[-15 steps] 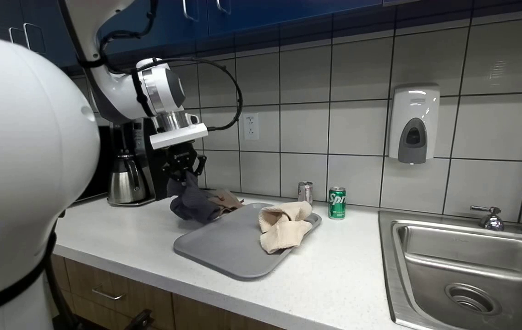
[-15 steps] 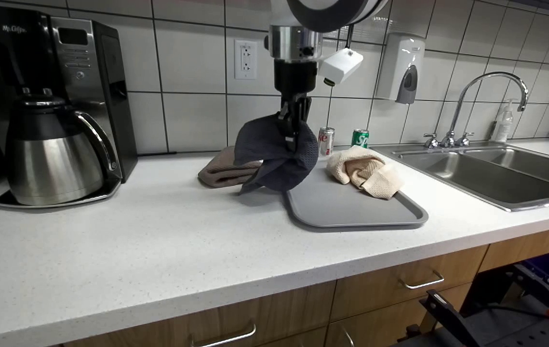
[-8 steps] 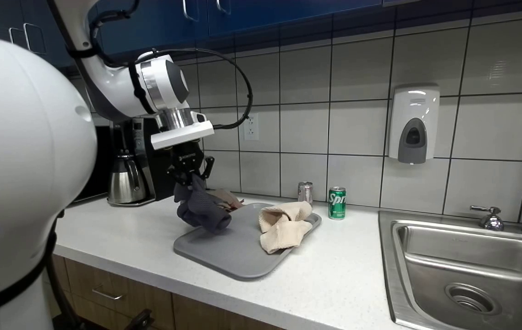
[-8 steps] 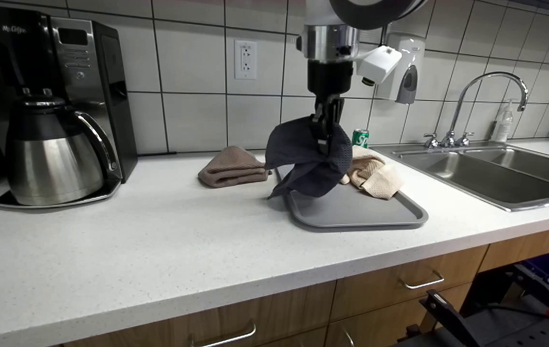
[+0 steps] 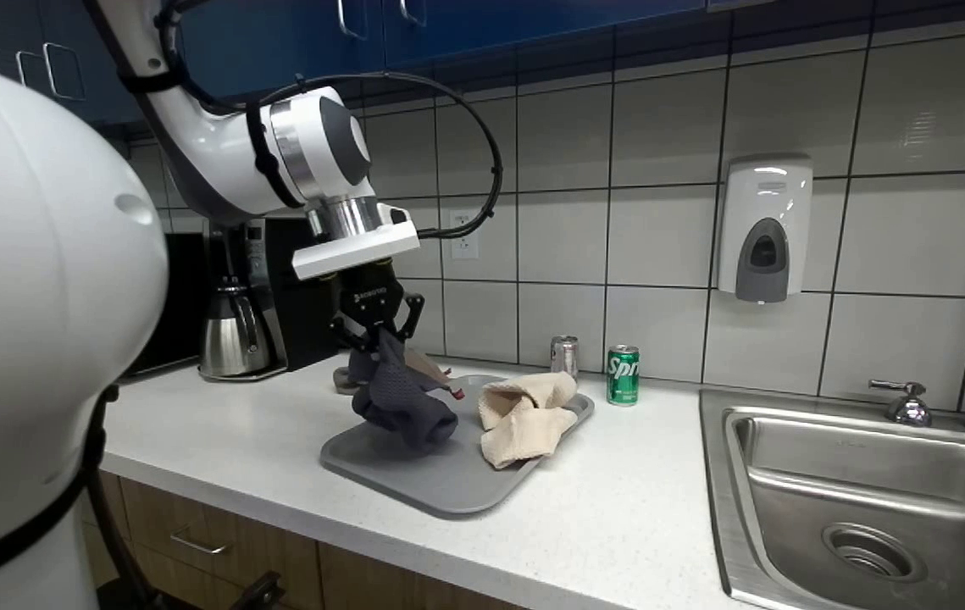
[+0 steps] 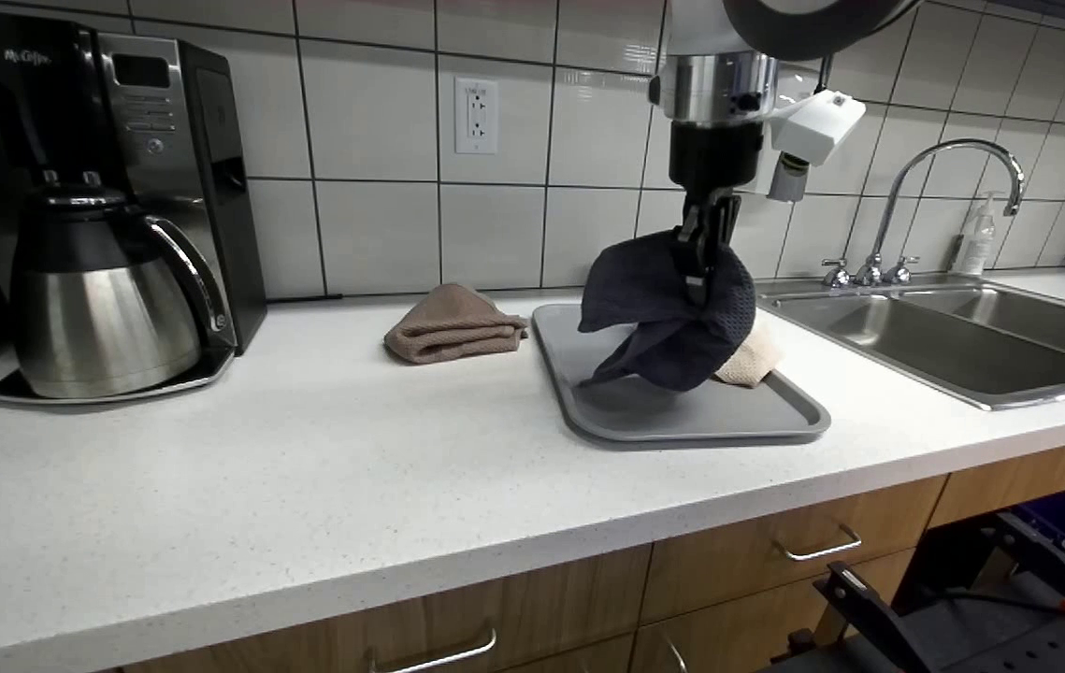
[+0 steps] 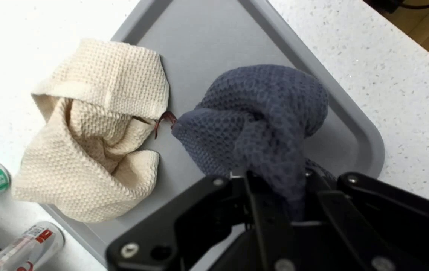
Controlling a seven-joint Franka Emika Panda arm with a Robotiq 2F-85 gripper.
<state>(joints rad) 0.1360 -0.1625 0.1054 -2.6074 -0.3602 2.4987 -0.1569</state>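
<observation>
- Gripper (image 6: 698,285): jaws drawn narrow, clamped on a bunched fold of dark cloth (image 7: 267,109).
- Dark cloth: hangs over the tray (image 7: 214,37); contact with the tray surface cannot be determined.
- Tray: grey, flat on the white table (image 6: 308,467).
- Thin reddish-brown item (image 7: 166,115): seen against the tray, between the dark cloth and the cream cloth (image 7: 86,162); nature unclear.
- Cream cloth: crumpled on the tray, lying across its rim.
- Brown cloth (image 6: 453,327): folded, just beside the tray, away from the cream cloth.
- Green can (image 5: 623,381) and silver can (image 5: 564,354): both upright, just off the tray, towards the tiled wall (image 6: 364,121).
- Sink (image 5: 719,500): steel, set into the table, apart from the tray on the cream cloth's side.
- Coffee maker (image 6: 205,168) with steel carafe (image 6: 107,318): well apart from the tray, past the brown cloth.
</observation>
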